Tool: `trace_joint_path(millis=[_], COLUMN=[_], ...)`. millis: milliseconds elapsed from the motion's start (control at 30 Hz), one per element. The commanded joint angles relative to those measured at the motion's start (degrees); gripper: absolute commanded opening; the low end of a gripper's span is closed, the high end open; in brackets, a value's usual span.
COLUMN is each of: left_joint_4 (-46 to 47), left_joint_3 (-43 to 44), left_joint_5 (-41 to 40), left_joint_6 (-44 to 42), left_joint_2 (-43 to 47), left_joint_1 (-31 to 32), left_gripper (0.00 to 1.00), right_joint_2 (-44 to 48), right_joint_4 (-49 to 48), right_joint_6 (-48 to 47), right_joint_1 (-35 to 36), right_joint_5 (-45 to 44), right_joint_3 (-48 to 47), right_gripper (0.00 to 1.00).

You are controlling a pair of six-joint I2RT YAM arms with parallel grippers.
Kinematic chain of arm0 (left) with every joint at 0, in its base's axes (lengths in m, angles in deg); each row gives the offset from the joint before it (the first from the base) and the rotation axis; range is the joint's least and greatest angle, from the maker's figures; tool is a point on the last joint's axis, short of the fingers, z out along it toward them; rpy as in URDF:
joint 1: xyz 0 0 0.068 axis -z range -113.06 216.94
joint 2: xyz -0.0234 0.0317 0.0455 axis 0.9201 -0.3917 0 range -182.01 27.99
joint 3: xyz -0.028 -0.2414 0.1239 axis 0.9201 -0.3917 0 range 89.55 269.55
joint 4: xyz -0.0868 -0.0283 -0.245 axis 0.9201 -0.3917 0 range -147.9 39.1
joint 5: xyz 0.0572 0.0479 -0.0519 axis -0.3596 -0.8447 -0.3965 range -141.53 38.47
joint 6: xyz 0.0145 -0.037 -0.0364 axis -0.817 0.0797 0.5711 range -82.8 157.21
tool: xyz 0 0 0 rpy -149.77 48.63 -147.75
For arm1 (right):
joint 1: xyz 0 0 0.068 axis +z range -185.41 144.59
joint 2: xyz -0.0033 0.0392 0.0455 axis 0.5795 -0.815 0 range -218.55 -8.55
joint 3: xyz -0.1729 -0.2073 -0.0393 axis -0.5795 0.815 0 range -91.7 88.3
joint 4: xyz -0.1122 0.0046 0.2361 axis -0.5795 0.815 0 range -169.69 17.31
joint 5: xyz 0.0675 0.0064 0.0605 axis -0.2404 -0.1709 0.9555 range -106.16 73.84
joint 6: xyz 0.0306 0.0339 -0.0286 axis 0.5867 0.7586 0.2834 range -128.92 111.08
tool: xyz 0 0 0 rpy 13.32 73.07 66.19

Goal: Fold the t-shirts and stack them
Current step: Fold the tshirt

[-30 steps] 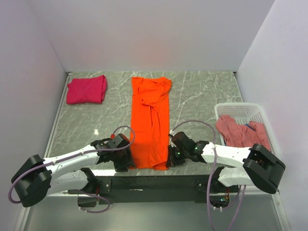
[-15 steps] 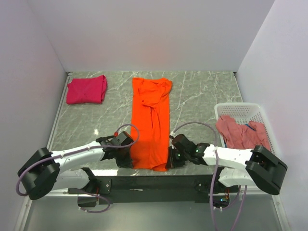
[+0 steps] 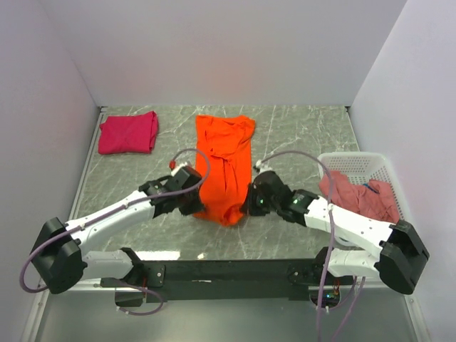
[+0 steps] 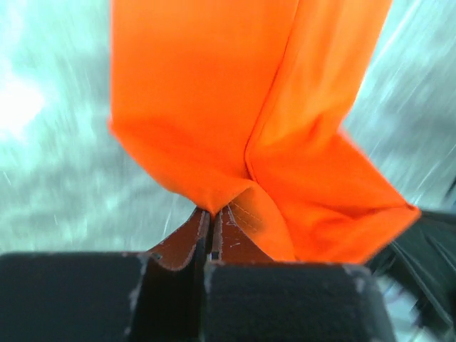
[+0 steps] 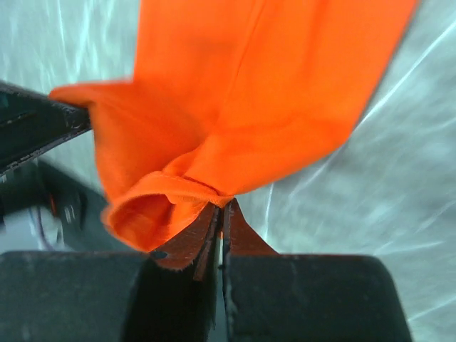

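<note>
The orange t-shirt point(image 3: 225, 160) lies lengthwise mid-table, its near hem lifted off the marble and sagging between the two grippers. My left gripper point(image 3: 195, 202) is shut on the hem's left corner point(image 4: 214, 203). My right gripper point(image 3: 249, 204) is shut on the right corner point(image 5: 214, 198). A folded magenta-pink t-shirt point(image 3: 129, 132) rests at the far left. A dusty rose-pink t-shirt point(image 3: 354, 194) lies crumpled in the basket, with a bit of blue cloth point(image 3: 368, 187) showing beside it.
The white lattice basket point(image 3: 356, 163) stands at the right edge of the table. Marble tabletop point(image 3: 299, 135) runs to the back wall; side walls close in left and right.
The left gripper has closed on the orange hem. Both grippers have risen and moved away from the near edge, carrying the hem up and over toward the shirt's middle.
</note>
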Motion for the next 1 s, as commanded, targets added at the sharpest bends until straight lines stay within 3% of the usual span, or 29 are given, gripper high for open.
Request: trace_joint_path(millis=[0, 267, 467, 933, 967], left_joint_4=[2.13, 17.26, 19.20, 17.10, 16.75], left_joint_3=[4.60, 10.66, 20.94, 33.77, 34.48], left_joint_5=[-7.61, -6.91, -5.69, -1.03, -0.59], left_joint_6=[-2.06, -9.70, -14.44, -16.74, -16.91], left_joint_2=[-1.65, -10.69, -21.06, -37.23, -38.03], left_joint_1=[-4.00, -14.54, -16.83, -21.32, -21.41], left_gripper=[0.01, 0.01, 0.01, 0.01, 0.01], right_joint_2=[-1.21, -14.04, -22.13, -38.91, -39.80], right_joint_4=[1.67, 1.14, 1.59, 2.37, 2.72], right_joint_6=[-3.47, -10.42, -13.32, -16.04, -16.22], right_joint_1=[-4.28, -11.67, -15.89, -22.05, -22.40], right_joint_5=[-7.77, -13.31, -12.88, -6.55, -5.85], right_joint_3=[-6.44, -21.83, -30.45, -43.02, -43.81], right_gripper=[0.00, 0.00, 0.00, 0.00, 0.04])
